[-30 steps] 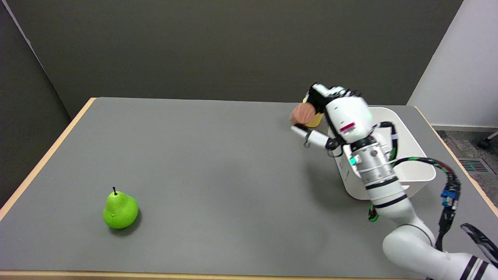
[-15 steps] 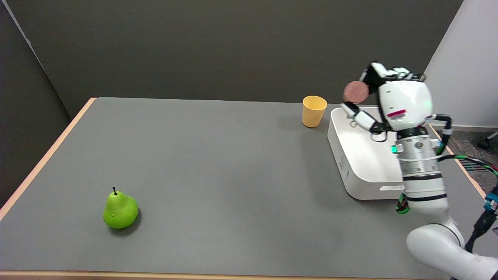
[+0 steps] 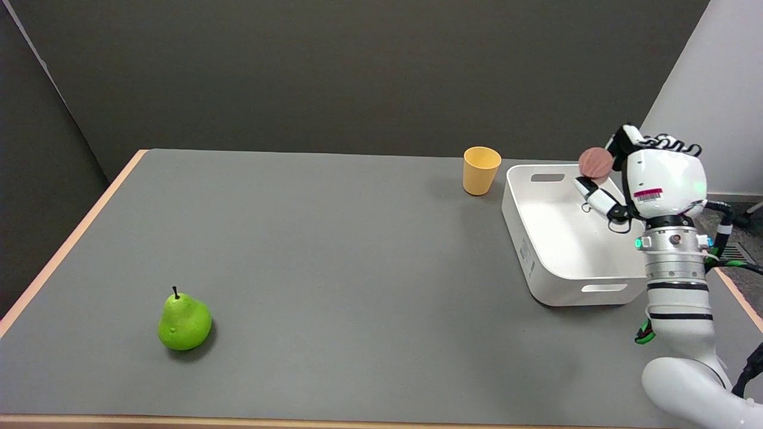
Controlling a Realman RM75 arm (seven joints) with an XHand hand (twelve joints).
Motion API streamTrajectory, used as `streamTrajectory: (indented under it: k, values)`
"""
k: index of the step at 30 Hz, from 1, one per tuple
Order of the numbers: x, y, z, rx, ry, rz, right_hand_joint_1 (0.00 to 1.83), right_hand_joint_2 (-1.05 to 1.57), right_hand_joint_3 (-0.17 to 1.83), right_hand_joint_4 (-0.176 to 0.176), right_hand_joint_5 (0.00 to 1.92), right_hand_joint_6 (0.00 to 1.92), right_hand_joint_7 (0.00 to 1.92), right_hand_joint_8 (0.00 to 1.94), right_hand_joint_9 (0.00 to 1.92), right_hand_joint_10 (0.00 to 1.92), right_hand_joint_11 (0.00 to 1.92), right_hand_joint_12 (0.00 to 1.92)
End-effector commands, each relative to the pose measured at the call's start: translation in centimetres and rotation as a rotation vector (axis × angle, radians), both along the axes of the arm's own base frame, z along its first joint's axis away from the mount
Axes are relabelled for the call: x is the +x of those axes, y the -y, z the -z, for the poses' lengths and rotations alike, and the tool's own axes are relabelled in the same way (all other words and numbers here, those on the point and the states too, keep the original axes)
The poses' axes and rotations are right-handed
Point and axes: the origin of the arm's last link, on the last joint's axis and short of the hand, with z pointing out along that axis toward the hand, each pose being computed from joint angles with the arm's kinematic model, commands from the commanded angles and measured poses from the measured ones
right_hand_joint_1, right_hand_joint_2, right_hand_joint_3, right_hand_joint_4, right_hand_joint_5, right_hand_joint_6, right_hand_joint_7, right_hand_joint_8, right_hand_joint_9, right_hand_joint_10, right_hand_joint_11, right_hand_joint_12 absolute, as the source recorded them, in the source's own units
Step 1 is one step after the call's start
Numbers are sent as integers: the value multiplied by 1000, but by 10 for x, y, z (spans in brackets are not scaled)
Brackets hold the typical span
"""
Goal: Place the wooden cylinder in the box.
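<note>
The wooden cylinder (image 3: pixel 595 162) shows its round reddish-brown end face, held in the air by my right hand (image 3: pixel 641 176). Hand and cylinder hang above the far right part of the white box (image 3: pixel 539 256), which stands at the table's right side with nothing visible inside it. The hand's fingers wrap around the cylinder from behind and below; its body is mostly hidden by them.
A yellow cup (image 3: pixel 481 170) stands upright just left of the box's far corner. A green pear (image 3: pixel 184 321) lies near the table's front left. The table's right edge (image 3: pixel 739 298) runs close behind my arm.
My right hand has carried the cylinder from beside the yellow cup, up and to the right, then lowered it over the box's far right part.
</note>
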Motion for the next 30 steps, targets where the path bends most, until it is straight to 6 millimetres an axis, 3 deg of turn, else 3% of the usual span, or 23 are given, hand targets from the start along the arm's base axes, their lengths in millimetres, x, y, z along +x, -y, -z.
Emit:
streamTrajectory:
  k: [1, 3, 9, 13, 18, 22, 24, 26, 30]
  values:
    - [-26, -9, -23, -75, 79, 47, 878, 1110, 413, 42, 620, 1492, 704, 892, 653, 1225, 547, 1688]
    - [-28, -7, -21, -69, 81, 51, 716, 762, 978, 24, 515, 981, 572, 668, 563, 1091, 485, 1696]
    - [-32, -4, -17, -42, 107, 51, 641, 779, 892, 46, 452, 963, 552, 626, 493, 1101, 440, 1627]
    - [-33, -3, -15, -26, 117, 48, 547, 739, 891, 81, 431, 893, 535, 594, 450, 1066, 388, 1586]
    - [-34, 1, -9, -9, 121, 46, 495, 684, 950, 81, 411, 777, 492, 573, 440, 979, 345, 1548]
    - [-31, 5, 0, 30, 135, 24, 519, 715, 874, 72, 390, 769, 501, 545, 410, 1021, 343, 1549]
    - [-19, 9, 16, 107, 159, -31, 468, 678, 960, 70, 385, 724, 484, 569, 421, 952, 342, 1545]
    - [-6, 13, 35, 201, 151, -87, 486, 702, 887, 62, 368, 695, 483, 531, 389, 992, 327, 1535]
    - [23, 19, 93, 449, 96, -202, 440, 682, 902, 48, 322, 597, 435, 496, 347, 941, 295, 1501]
